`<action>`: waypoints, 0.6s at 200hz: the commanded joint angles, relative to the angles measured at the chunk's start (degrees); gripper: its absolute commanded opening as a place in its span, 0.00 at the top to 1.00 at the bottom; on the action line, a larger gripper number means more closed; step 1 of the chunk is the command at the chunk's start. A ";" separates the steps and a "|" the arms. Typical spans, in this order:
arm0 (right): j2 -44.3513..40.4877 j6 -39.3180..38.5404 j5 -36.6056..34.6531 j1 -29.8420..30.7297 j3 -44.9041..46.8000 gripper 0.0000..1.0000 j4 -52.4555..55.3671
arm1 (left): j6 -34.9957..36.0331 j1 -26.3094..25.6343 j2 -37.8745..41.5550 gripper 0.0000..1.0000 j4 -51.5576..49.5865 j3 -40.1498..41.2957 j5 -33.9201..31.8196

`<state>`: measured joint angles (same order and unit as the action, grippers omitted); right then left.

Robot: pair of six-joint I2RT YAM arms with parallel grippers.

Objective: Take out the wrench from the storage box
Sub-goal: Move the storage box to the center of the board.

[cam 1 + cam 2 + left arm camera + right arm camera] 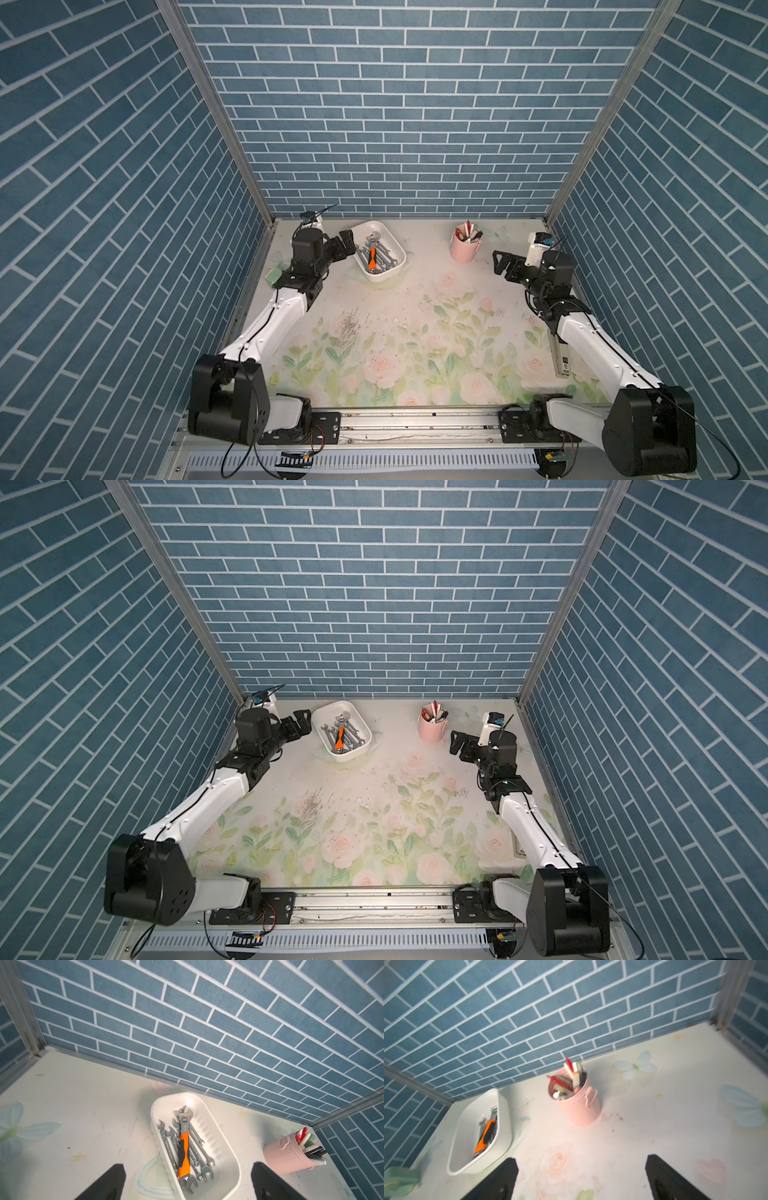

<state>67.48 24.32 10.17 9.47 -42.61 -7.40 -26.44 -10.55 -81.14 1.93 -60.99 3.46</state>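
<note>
While both claws stand wide and empty, the left gripper (350,244) just beside the storage box (376,227) and the right gripper (498,262) near the pink cup (464,251) of pens (307,1140), the orange-handled wrench (184,1153) lies inside the box atop steel spanners (204,1157).

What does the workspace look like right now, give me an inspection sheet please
Surface: floral table, scuffed, dark specks.
Job's things: white storage box at back left holds several wrenches, orange-handled wrench on top.
Clutter: pink cup of pens; green item by the left arm; grey item by the right arm, unclear.
Grippers: left gripper beside the box, jaws open, empty; right gripper near the cup, jaws open, empty.
Cables: black cables along both arms, loose loops at the front.
Surroundings: blue brick walls on three sides.
</note>
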 commanded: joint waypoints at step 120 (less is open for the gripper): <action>17.36 6.56 -3.84 16.18 -1.79 0.02 -7.37 | -8.10 -5.19 -34.39 0.55 -20.18 -25.61 -9.29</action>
<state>83.50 29.45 7.51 24.80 -44.60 -10.74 -33.32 -15.75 -113.97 -14.52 -83.74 -2.37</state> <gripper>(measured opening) 0.983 0.455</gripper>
